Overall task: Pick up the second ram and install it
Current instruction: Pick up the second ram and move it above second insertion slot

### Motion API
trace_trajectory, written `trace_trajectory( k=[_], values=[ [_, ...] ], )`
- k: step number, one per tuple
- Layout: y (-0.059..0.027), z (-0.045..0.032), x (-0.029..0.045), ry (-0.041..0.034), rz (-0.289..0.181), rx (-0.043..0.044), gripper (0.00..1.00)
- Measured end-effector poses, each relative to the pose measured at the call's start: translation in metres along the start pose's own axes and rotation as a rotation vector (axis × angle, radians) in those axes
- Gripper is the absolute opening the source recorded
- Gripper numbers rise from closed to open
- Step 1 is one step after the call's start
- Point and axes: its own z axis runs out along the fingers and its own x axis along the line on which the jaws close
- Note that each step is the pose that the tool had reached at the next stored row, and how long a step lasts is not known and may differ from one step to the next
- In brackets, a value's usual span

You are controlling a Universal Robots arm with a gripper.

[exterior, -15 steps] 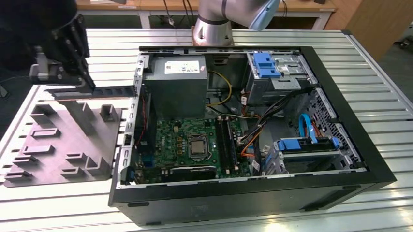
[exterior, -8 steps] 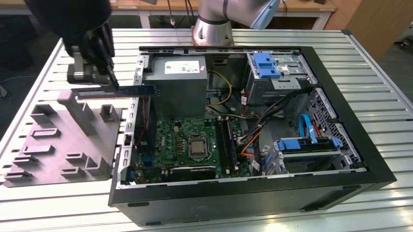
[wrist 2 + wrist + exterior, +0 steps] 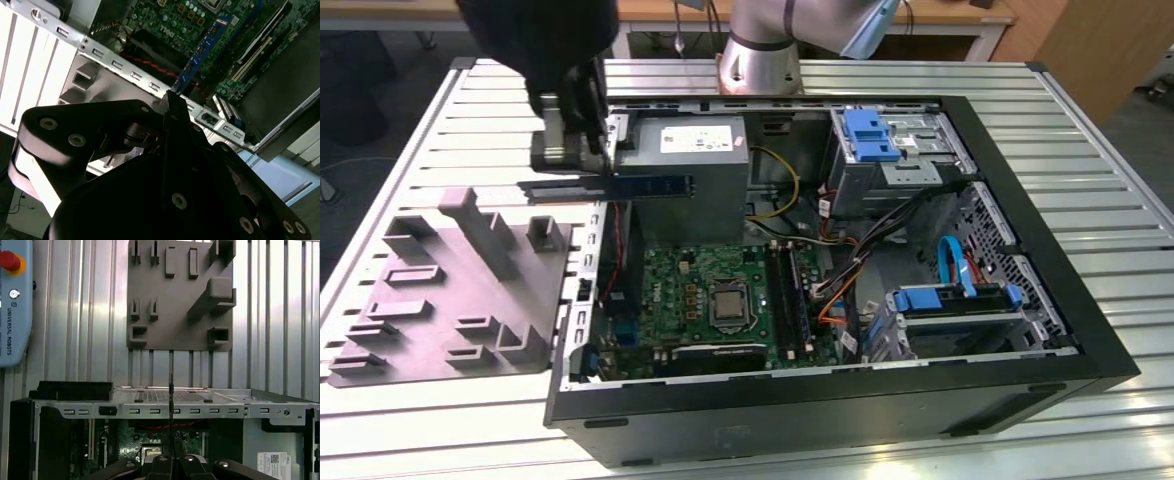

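Status: pick-up complete, installation not yet done.

1. The end effector is clenched on the second ram. In the exterior view the stick is held level in the air, clear of the worktop.
2. The stick hangs over the side wall of the open computer case, just in front of the grey power supply. It touches neither.
3. The purple-grey tray lies beside the case on the exterior view's left. The stick is no longer in it.
4. In the second wrist view the second ram runs edge-on from the fingertips toward the motherboard.
5. The memory slots lie well below and apart from the stick (whether another stick already occupies one cannot be told).
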Motion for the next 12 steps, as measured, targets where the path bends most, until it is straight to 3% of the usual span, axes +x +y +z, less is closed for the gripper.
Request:
trace_trajectory(
  k=[12],
  values=[
    [-0.0544, -0.0001, 0.0005, -0.0003, 0.0, -0.0028, 0.11]
  ],
)
